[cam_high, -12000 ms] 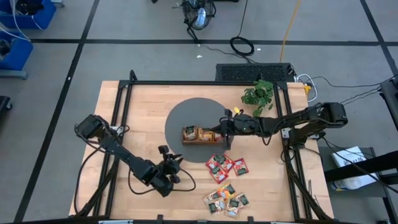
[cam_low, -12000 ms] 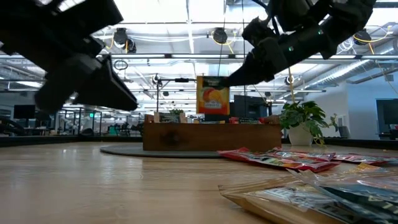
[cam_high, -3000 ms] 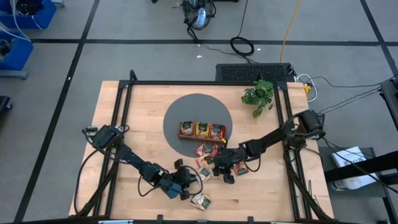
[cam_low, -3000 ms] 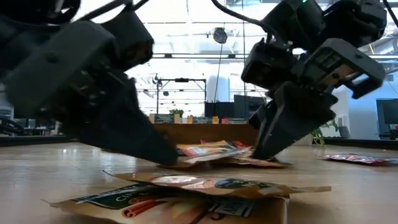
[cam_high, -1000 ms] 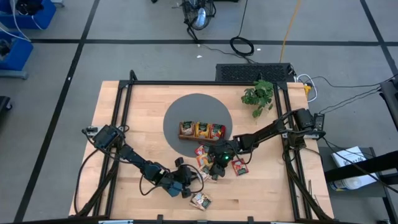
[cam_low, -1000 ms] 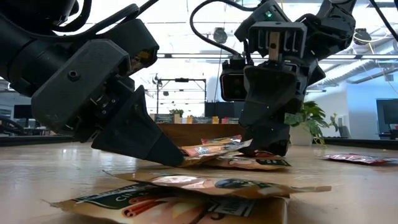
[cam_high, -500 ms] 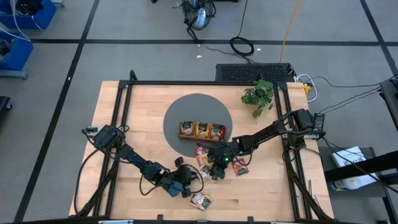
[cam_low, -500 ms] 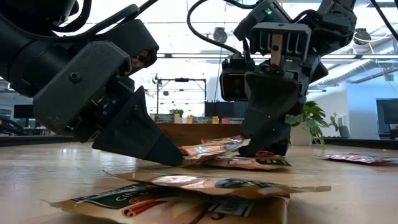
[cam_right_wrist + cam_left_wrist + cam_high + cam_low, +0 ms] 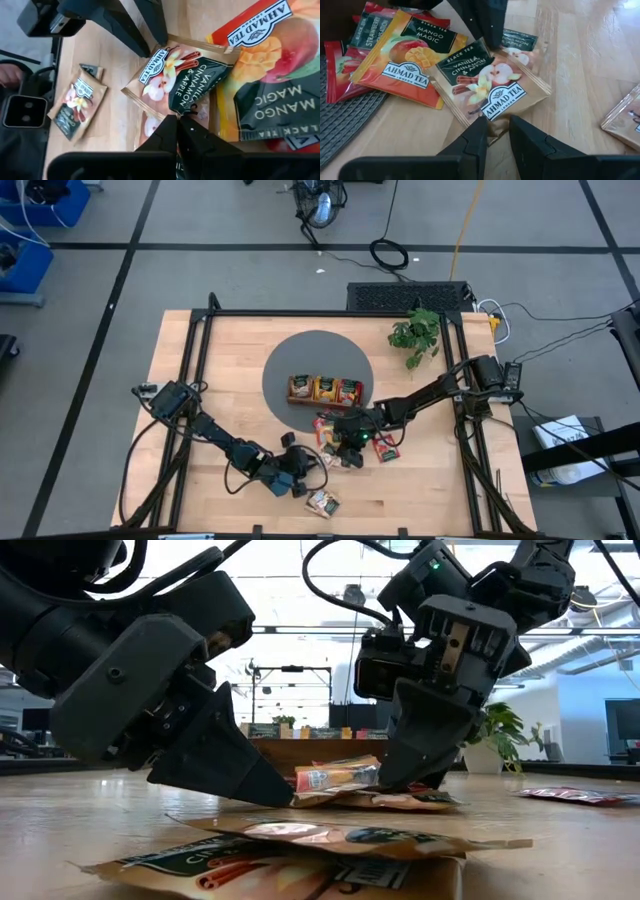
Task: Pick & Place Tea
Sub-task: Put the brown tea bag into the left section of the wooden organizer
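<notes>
- Worktop [image 9: 200,350]: carries a grey round mat [image 9: 300,360], both arms and the scattered tea.
- Wooden tray [image 9: 326,391]: sits on the mat; three compartments, each holding upright sachets.
- Left hand [image 9: 495,132]: low beside the heap, fingers narrowly parted at the corner of the vanilla-cinnamon sachet [image 9: 487,82], apparently steadying it; an actual grip cannot be confirmed.
- Right hand [image 9: 178,121]: fingers closed together at the opposite edge of that sachet, likely pinching an edge.
- Tea: a loose heap [image 9: 335,438] just beside the tray; a few stray sachets lie apart.
</notes>
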